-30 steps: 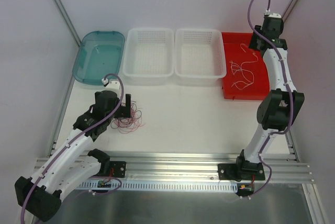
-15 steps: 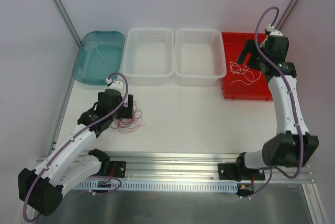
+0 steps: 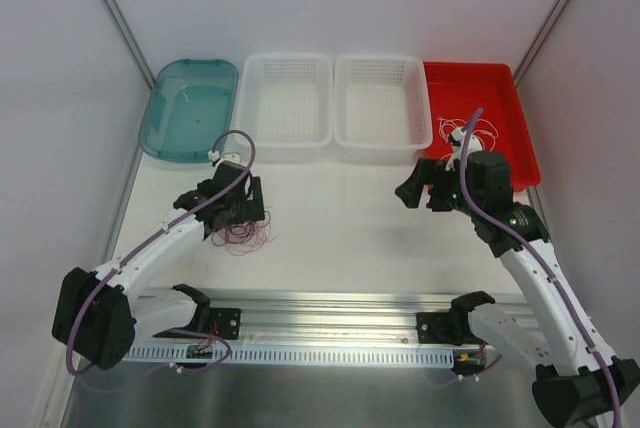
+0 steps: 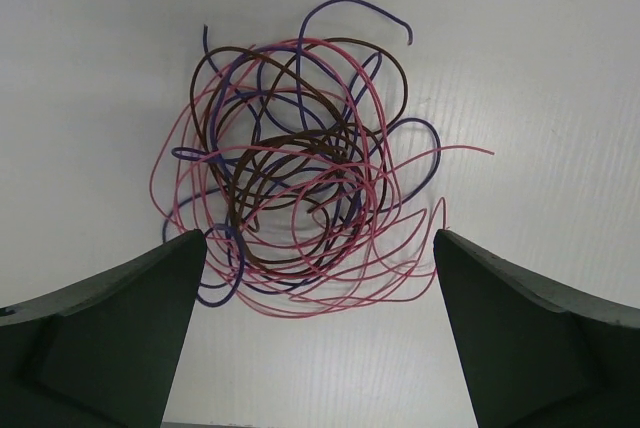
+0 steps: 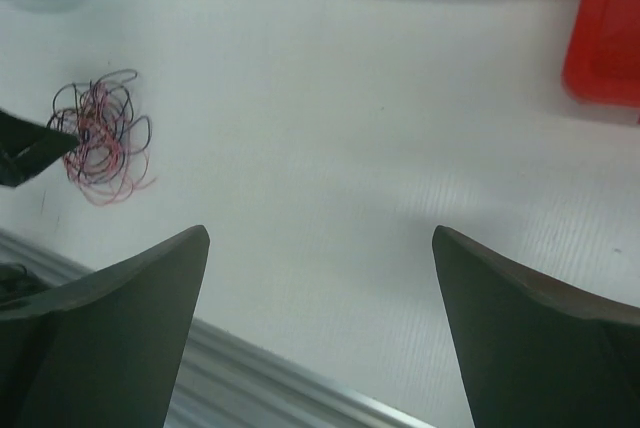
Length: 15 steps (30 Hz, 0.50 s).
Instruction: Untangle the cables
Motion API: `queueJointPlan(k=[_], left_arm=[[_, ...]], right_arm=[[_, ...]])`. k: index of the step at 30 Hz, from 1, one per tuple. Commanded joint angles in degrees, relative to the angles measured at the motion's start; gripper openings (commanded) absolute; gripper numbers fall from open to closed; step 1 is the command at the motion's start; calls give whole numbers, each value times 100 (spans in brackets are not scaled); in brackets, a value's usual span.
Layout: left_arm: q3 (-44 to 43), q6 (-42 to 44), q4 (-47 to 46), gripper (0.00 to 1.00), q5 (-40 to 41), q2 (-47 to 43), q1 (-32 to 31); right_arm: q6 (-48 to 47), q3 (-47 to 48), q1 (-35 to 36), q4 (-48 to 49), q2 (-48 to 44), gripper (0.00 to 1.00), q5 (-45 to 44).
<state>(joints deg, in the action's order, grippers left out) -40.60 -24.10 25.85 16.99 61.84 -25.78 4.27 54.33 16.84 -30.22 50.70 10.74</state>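
Observation:
A tangle of cables (image 4: 300, 178), thin pink, brown and purple strands, lies on the white table left of the middle (image 3: 245, 233). My left gripper (image 4: 320, 238) hovers over its near edge, open, and the lowest pink loops show between the fingertips with nothing gripped. In the top view the left gripper (image 3: 248, 216) sits right at the tangle. Loose white cables (image 3: 468, 134) lie in the red tray (image 3: 500, 73). My right gripper (image 5: 320, 233) is open and empty above bare table, right of the middle (image 3: 418, 196). It sees the tangle (image 5: 100, 138) far off to its left.
Along the back stand a teal tray (image 3: 190, 108), two white baskets (image 3: 285, 108) (image 3: 380, 108) and the red tray. A metal rail (image 3: 330, 308) runs along the near edge, also visible as the rail (image 5: 250, 388) in the right wrist view.
My right arm swung from over the red tray down to the table's middle and its jaws opened; the white cables stayed in the tray. My left gripper edged closer over the tangle.

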Motion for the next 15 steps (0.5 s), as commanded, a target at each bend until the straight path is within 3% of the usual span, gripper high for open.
queueJointPlan(k=[1,6,15], left_arm=[[-264,-815,8,99,-108,450,47],[-658,-1149,-88,99,-697,1319,-233],[-1774,-1536,-738,99,-1690,2244,-1816]], right_arm=[[284,-430,397,288,-534,99,156],[355,-923,645,245,-1044,100,-1],[364,-1135,654,121,-1378,99,-125]])
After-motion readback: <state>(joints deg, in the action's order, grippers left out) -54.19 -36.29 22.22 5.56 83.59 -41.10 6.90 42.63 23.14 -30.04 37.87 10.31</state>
